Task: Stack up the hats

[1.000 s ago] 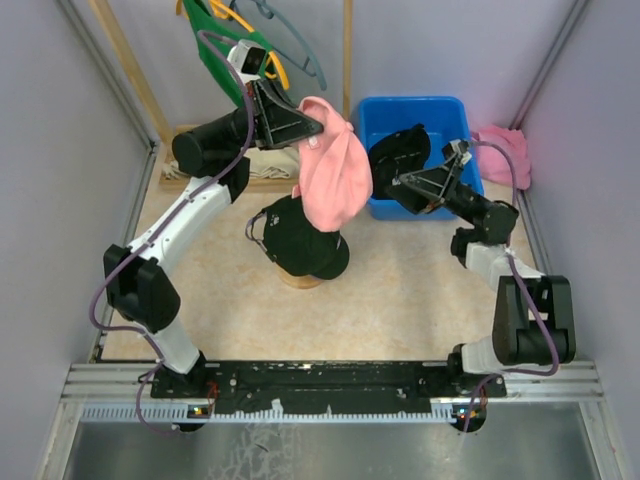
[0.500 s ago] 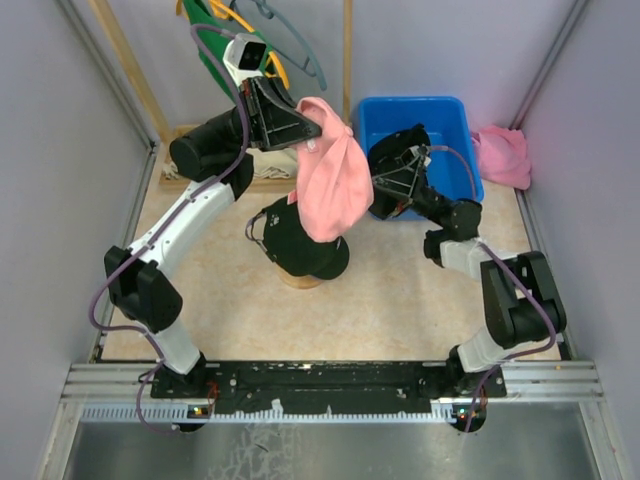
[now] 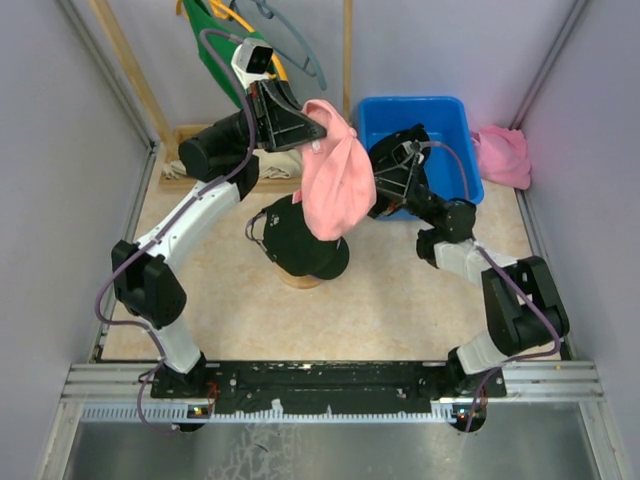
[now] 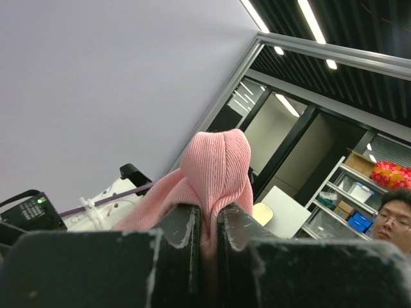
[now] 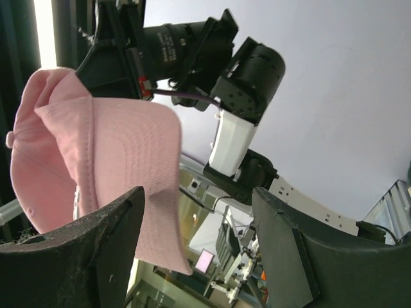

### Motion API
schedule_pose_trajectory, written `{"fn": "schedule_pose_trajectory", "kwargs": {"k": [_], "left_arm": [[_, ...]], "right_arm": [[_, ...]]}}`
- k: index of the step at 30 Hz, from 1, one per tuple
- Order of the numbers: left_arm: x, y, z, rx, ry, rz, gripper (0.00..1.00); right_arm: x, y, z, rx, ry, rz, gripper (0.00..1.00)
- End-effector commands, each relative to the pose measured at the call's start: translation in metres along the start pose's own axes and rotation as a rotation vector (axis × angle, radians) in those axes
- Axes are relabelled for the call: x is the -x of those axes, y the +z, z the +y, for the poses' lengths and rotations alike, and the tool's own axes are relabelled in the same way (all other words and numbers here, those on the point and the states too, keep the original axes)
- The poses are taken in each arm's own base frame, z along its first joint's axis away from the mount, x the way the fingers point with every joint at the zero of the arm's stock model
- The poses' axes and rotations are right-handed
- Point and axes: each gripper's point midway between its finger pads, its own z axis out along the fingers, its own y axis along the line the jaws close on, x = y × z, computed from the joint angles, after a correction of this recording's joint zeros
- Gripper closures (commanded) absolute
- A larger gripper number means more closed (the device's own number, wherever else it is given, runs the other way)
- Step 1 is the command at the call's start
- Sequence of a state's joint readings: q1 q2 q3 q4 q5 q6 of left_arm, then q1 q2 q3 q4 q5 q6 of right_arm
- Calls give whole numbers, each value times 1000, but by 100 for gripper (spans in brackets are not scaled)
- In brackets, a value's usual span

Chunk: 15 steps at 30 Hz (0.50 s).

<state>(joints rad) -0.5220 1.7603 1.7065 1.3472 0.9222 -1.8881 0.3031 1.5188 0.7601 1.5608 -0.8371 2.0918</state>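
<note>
My left gripper (image 3: pixel 318 124) is shut on the top of a pink hat (image 3: pixel 337 180) and holds it in the air; its fingers (image 4: pixel 186 228) pinch the pink fabric (image 4: pixel 215 163). The hat hangs above and just right of a black hat (image 3: pixel 300 240) that sits on a round stand. My right gripper (image 3: pixel 378 188) is open and empty, close beside the hanging pink hat (image 5: pixel 96 160), whose brim shows next to its left finger (image 5: pixel 96 256). Another black hat (image 3: pixel 405 150) lies in the blue bin, partly hidden by my right arm. The lavender hat is out of view.
A blue bin (image 3: pixel 445 120) stands at the back right. A bright pink cloth (image 3: pixel 503 155) lies to its right by the wall. A green shirt (image 3: pixel 215 45) hangs on hangers from a wooden rack (image 3: pixel 125 60) at the back left.
My right gripper has swung left from over the blue bin to right beside the hanging pink hat. My left gripper has kept the pink hat in about the same place.
</note>
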Motion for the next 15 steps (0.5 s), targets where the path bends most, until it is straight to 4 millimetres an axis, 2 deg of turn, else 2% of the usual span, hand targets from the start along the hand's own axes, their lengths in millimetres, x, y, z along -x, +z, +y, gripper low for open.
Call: {"fn": "schedule_pose_trajectory", "kwargs": {"k": [1,8,12,15], "left_arm": [[-2,-1,-4,-47,47,-9,100],[-5,-10,15,-33,25,-26,100],[-5,-17,21,-11,34,-35,100],[-4,-30,25,20,37,-51,100]], "right_arm": [[-35,-1,62,167,-33,86,32],[-52,-10,76,187,-41,89,35],[-59,-14,79,188,-41,95,45],[-64,-18,80,188,-42,94,57]]}}
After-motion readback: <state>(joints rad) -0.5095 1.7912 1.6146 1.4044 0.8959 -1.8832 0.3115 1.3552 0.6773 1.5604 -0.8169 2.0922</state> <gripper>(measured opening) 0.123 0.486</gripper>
